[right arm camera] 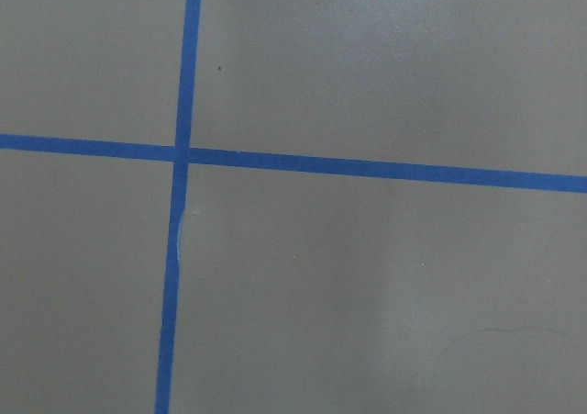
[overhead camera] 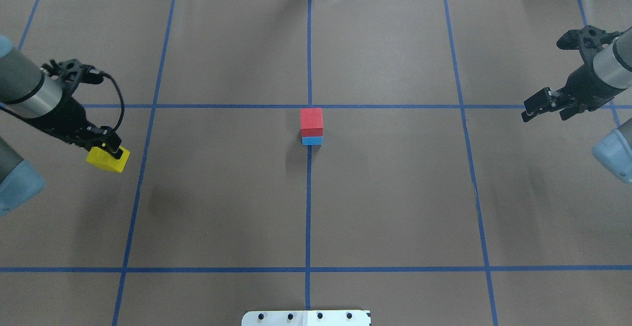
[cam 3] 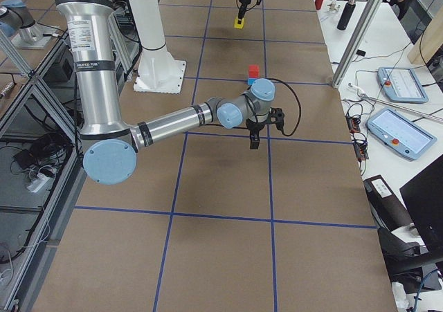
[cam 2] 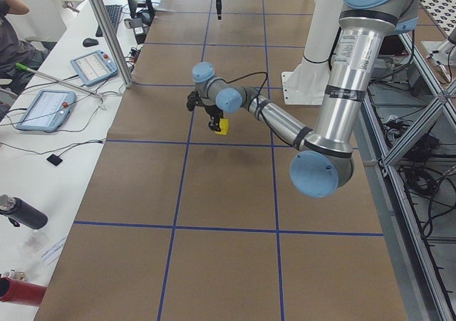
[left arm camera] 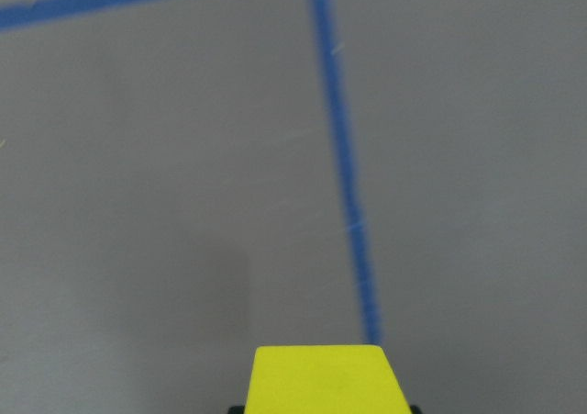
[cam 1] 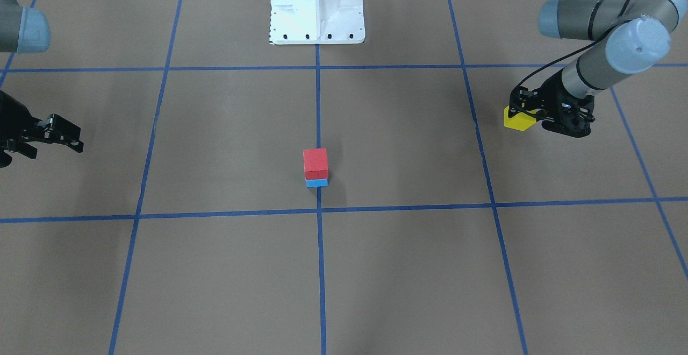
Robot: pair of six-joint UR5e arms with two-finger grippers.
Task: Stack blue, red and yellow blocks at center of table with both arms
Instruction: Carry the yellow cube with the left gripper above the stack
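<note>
Clock directions are read on the overhead view, with 12 pointing away from the robot.

Nearest the robot is its white base (overhead camera: 306,317), at 6 o'clock from the table's centre. Beyond it, at about 9 o'clock from the centre and well apart from it, the yellow block (overhead camera: 104,160) is clamped between the jaws of the left gripper (overhead camera: 104,145). The block looks cube-like, with no clear long axis. Its sides are turned askew to the blue tape lines (overhead camera: 308,207), one corner toward 4 o'clock. It hangs well above the tabletop (overhead camera: 395,207). The left forearm comes in from the 9 o'clock edge and slopes down toward 4 o'clock, a black cable looping over the wrist.

At the centre the red block (overhead camera: 311,121) sits squarely on the blue block (overhead camera: 312,141). The stack is upright, its sides parallel to the tape. It stands on the middle line, just on the robot's side of the crossing.

Farther out, at about 3 o'clock and well apart from the stack, the right gripper (overhead camera: 526,110) holds nothing, and its jaws stand apart. The right forearm enters from the right edge and angles toward 8 o'clock. Its wrist camera shows only a tape crossing.
</note>
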